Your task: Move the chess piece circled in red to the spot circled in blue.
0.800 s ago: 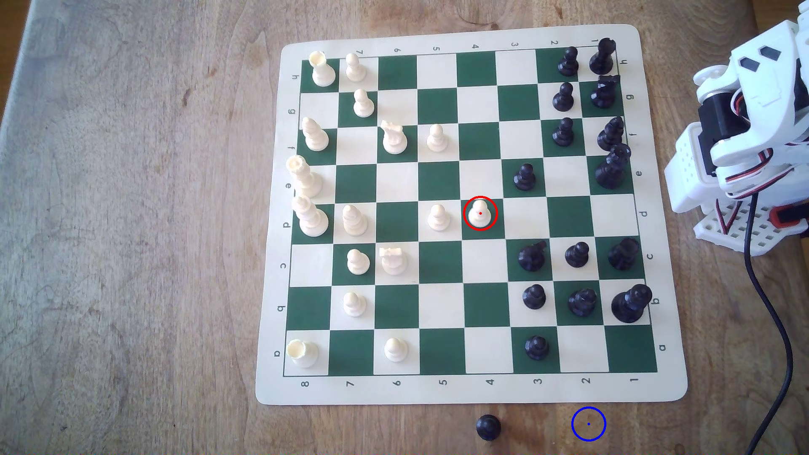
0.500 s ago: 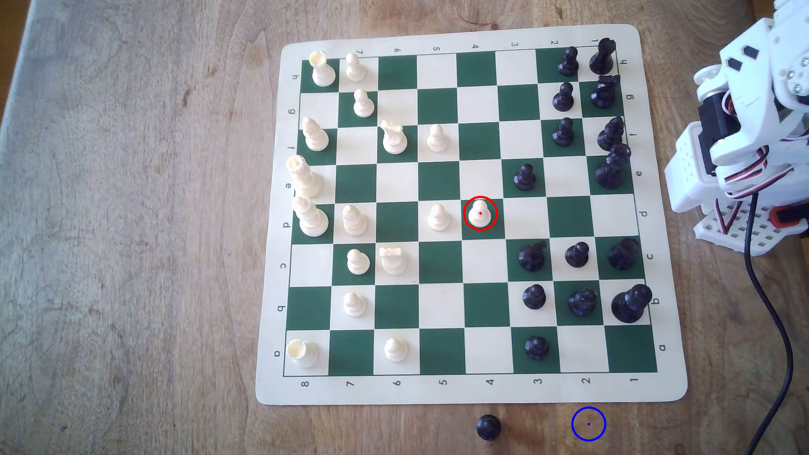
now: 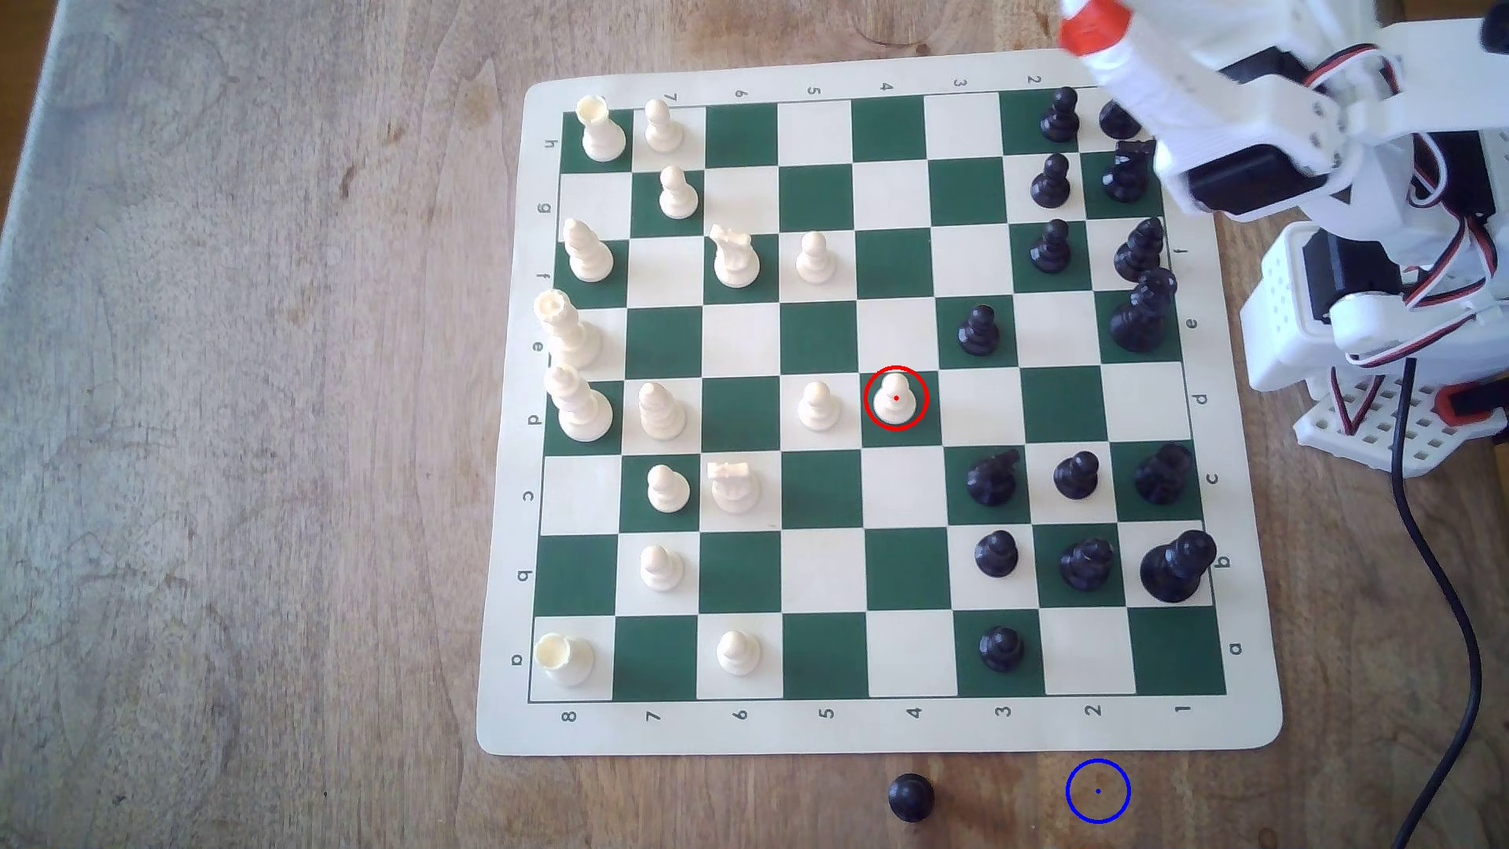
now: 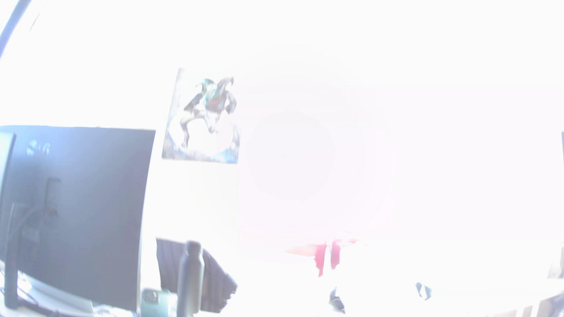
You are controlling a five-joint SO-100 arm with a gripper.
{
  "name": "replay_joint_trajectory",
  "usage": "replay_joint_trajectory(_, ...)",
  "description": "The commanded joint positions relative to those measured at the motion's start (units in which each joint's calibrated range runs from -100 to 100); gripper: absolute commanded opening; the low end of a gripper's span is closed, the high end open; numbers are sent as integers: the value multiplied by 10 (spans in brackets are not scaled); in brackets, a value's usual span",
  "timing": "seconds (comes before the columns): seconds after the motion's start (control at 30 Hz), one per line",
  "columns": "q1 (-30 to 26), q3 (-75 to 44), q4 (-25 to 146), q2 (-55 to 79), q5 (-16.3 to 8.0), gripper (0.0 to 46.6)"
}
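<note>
From the exterior view I see the white pawn (image 3: 896, 398) ringed in red standing upright on a green square near the middle of the chessboard (image 3: 878, 726), row d, column 4; a second white pawn (image 3: 816, 406) stands on the next square toward that view's left, apart from it; the nearest black pawn (image 3: 978, 331) sits one square diagonally away, toward the view's upper right. The blue circle (image 3: 1097, 791) lies on bare table (image 3: 245, 408) just off the board's near edge, below column 2; a lone black pawn (image 3: 910, 797) stands off the board to the view's left of it, well apart.

I count eight white pawns and eight black ones, that stray included.

The gripper (image 3: 1098, 33) reaches in over the board's top right corner, orange-tipped, well apart from the ringed pawn; it is cut off by the frame edge and I cannot tell how far its jaws stand open or whether it holds anything. The arm (image 3: 1274, 147) covers most of the black piece in the corner square. The wrist view is washed out white; I make out a dark monitor (image 4: 76, 213), a poster (image 4: 203, 117), a bottle (image 4: 190, 277) and a red smear I cannot identify.
</note>
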Motion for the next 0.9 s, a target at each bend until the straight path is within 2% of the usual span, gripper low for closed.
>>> replay_joint_trajectory(0.0,18,-88,138,20,-3,2)
replay_joint_trajectory(0.1,34,-99,197,18,-5,2)
replay_joint_trajectory(0.13,41,-109,236,13,-20,5)
replay_joint_trajectory(0.27,40,-148,288,56,-35,3)
replay_joint_trajectory(0.3,37,-176,302,94,-52,3)
replay_joint_trajectory(0.33,35,-200,330,120,-54,3)
replay_joint_trajectory(0.4,32,-240,384,151,-54,14)
replay_joint_trajectory(0.43,27,-264,425,169,-65,37)
replay_joint_trajectory(0.57,34,-266,453,206,-64,82)
replay_joint_trajectory(0.7,31,-346,564,294,-62,95)
replay_joint_trajectory(0.87,23,-450,664,426,-63,139)
